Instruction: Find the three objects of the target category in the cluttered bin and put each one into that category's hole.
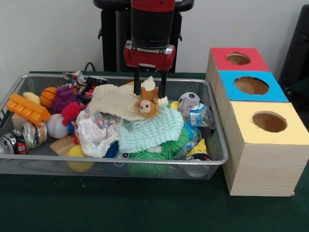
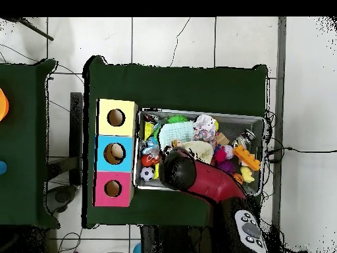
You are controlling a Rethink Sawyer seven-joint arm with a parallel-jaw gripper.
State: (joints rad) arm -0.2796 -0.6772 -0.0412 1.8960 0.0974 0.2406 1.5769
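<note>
The silver wire-mesh bin (image 1: 218,126) holds a heap of toys and cloths; it also shows in the overhead view (image 2: 258,120). A tan-orange plush toy (image 1: 148,102) with a white patch and a pink snout lies on the cloths at the bin's middle. My gripper (image 1: 150,93) reaches down from above, with its black fingers open just above the toy. The red-topped hole (image 1: 238,58) is the far box beside the bin, also seen in the overhead view (image 2: 112,188). In the overhead view my arm (image 2: 197,174) hides the gripper.
A blue-topped hole (image 1: 251,85) and a yellow-topped hole (image 1: 269,122) sit nearer than the red one. The bin also holds a cream cloth (image 1: 116,99), a mint cloth (image 1: 152,130), a baseball (image 1: 56,125), a soccer ball (image 1: 189,99), a green spiky ball (image 1: 147,166) and cans (image 1: 21,137).
</note>
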